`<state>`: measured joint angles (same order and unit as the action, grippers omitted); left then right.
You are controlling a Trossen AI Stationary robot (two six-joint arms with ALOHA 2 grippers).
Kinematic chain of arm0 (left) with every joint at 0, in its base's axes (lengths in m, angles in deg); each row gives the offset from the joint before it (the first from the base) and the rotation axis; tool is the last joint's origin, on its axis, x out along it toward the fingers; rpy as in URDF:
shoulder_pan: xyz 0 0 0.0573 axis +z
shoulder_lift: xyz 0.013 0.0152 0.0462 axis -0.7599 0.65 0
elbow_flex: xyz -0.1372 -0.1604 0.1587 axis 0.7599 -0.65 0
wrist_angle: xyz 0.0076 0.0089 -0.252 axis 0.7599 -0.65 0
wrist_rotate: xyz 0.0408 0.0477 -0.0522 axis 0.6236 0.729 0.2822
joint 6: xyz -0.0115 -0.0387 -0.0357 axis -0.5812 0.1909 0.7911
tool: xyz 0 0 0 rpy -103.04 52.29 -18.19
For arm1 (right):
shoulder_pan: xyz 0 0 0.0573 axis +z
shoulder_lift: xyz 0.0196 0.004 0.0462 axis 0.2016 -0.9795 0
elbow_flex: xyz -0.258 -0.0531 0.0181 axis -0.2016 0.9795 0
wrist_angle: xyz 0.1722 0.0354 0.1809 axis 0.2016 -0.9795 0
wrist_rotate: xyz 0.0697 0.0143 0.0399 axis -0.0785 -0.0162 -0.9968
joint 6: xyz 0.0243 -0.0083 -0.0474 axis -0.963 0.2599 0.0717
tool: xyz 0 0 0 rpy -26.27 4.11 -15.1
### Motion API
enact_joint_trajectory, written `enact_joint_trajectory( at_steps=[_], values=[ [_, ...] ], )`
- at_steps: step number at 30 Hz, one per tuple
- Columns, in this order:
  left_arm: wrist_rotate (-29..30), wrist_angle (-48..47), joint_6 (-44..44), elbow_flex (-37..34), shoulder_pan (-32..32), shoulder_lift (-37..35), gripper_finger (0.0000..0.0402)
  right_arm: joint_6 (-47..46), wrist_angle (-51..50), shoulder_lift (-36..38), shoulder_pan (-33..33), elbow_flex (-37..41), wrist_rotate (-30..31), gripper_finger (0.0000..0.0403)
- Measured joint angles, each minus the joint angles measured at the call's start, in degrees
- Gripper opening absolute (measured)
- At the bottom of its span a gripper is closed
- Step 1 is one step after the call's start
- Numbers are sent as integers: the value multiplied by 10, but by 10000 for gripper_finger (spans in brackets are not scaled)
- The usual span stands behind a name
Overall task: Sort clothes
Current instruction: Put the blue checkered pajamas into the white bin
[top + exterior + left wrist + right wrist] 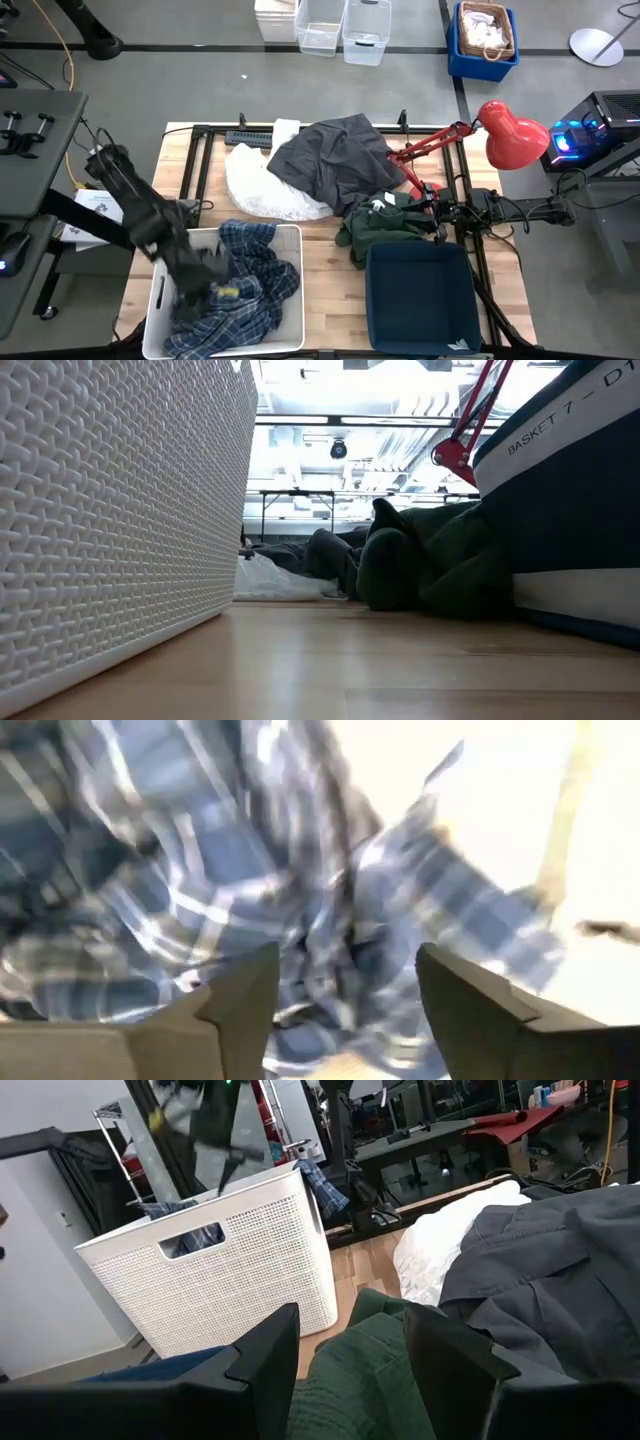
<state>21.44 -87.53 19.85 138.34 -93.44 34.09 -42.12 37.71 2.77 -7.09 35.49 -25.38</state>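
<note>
A: Where's the plaid shirt [240, 285]?
B: In the white basket [292, 240], near left; left gripper [345, 985] spread, released above it.
A: Next?
B: Green garment [385, 222] (soft, limp): pinch a raised fold. Right gripper [350, 1342] hovers, unclenched.

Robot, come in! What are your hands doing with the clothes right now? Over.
Left gripper open over plaid shirt in white basket. Right gripper open above dark green garment. Grey garment, white garment unsorted on the table. Nothing blocking.

Blue-white plaid shirt [250, 275], white basket [290, 330], green garment [385, 225]
</note>
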Motion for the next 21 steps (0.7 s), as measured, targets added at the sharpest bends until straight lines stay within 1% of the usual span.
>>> enact_joint_trajectory(
  at_steps=[2, 5, 7, 8, 9, 11, 13, 18, 21],
  values=[
    [44, -25, -4, 31, 34, -22, 234, 0, 0, 0, 0, 0, 0, 179],
    [152, -91, 2, 72, 85, -59, 235, 0, 0, 0, 0, 0, 0, 179],
    [228, -134, 24, 79, 118, -87, 236, 0, 0, 0, 0, 0, 0, 179],
    [258, -158, 36, 78, 137, -99, 236, 0, 0, 0, 0, 0, 0, 179],
    [272, -179, 46, 72, 158, -108, 236, 0, 0, 0, 0, 0, 0, 179],
    [268, -206, 54, 47, 202, -126, 236, 0, 0, 0, 0, 0, 0, 179],
    [234, -202, 56, 5, 243, -145, 236, 0, 0, 0, 0, 0, 0, 179],
    [153, -118, 57, -119, 328, -190, 236, 0, 0, 0, 0, 0, 0, 179],
    [113, -59, 81, -187, 372, -219, 236, 0, 0, 0, 0, 0, 0, 179]
  ],
)
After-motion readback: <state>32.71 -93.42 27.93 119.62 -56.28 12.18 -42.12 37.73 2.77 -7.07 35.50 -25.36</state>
